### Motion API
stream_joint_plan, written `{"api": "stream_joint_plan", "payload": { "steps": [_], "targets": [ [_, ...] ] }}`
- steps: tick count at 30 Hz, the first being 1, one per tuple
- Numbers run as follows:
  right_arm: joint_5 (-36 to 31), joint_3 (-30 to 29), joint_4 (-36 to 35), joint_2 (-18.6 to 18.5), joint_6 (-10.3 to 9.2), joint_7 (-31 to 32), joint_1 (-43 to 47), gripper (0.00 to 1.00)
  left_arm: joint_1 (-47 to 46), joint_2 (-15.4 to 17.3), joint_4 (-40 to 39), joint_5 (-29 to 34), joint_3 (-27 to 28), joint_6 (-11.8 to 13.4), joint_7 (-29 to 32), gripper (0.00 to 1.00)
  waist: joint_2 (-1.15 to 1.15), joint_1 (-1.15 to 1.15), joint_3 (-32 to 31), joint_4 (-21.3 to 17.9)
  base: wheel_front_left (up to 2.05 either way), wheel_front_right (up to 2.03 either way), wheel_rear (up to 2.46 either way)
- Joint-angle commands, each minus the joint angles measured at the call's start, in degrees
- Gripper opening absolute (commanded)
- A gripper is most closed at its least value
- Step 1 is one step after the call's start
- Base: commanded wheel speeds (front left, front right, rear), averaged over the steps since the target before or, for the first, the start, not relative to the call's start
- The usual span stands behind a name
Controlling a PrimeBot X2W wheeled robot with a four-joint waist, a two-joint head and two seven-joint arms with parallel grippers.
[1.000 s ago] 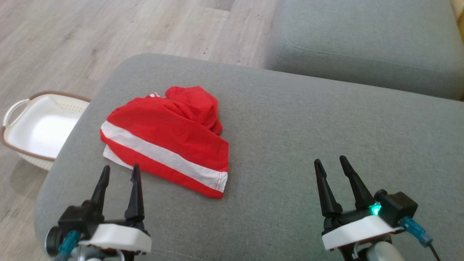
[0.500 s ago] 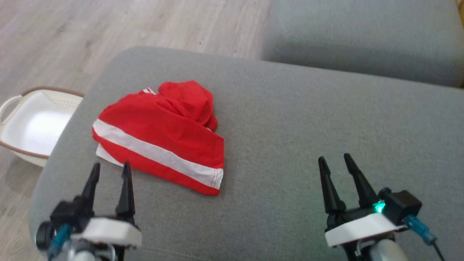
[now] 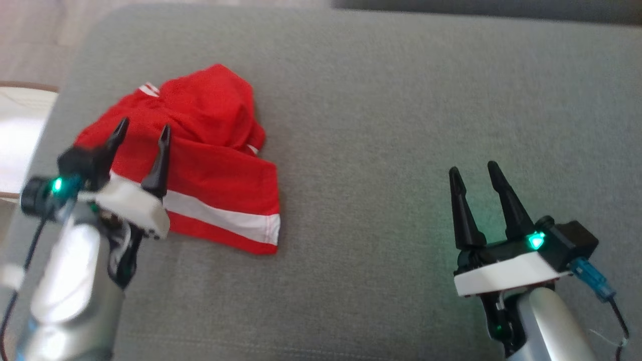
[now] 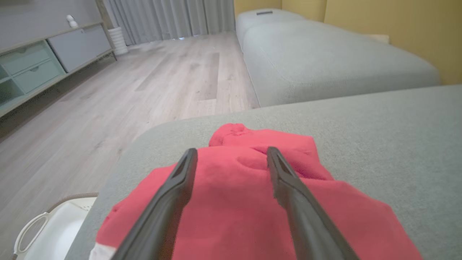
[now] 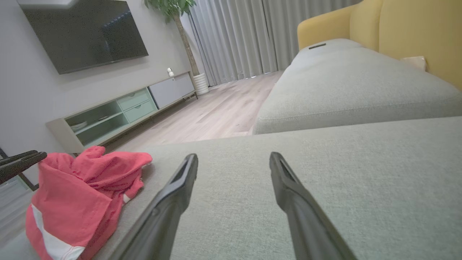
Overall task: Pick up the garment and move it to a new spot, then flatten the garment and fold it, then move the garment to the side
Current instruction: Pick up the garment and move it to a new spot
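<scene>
Sitting on the floor at far left, a white basket (image 4: 68, 227) shows a plain white inside. Beside it, the left end effector (image 3: 144, 124) hovers, released, over the red, white-striped garment (image 3: 215, 165) lying on the grey sofa cushion (image 3: 376, 125). Well apart at right, the right end effector (image 3: 473, 167) is released too. The right wrist view takes in a television (image 5: 83, 32) and the sofa's yellow back (image 5: 397, 36).

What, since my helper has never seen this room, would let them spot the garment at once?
Start at the big grey sofa seat in front of the robot and go to its left end, beside the white basket on the floor. There lies the garment, a crumpled heap of cloth. It is the only bright red thing on the seat, crossed by a white stripe.
</scene>
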Motion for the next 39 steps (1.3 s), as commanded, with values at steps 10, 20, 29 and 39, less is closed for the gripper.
{"api": "stream_joint_plan", "payload": {
  "steps": [10,20,29,39],
  "targets": [
    [0.0,1.6,-2.0,-0.3,-0.04,-0.6,-3.9,1.00,-11.8,8.2,11.2,-4.9,-5.3,-0.3,7.2,1.00,0.00,0.00,5.0,-4.2,0.00,0.00,0.00],
    [0.2,1.2,-1.1,-0.3,-0.04,-0.6,-3.0,1.00,-13.0,7.9,12.9,-5.6,-6.1,-0.1,-0.2,0.00,0.00,0.00,2.1,-4.0,0.00,0.00,0.00],
    [1.1,1.3,-0.3,-0.3,-0.04,-0.6,-1.1,1.00,-11.3,6.9,2.7,-6.3,-5.0,2.0,-3.1,0.00,0.00,0.00,-3.6,-2.9,0.00,0.00,0.00],
    [2.0,1.8,-0.5,-0.3,-0.04,-0.6,-0.3,1.00,-7.3,5.1,-16.0,-7.1,-6.2,4.9,1.4,0.00,0.00,0.00,-6.0,-5.0,0.00,0.00,0.00]
  ]
}}
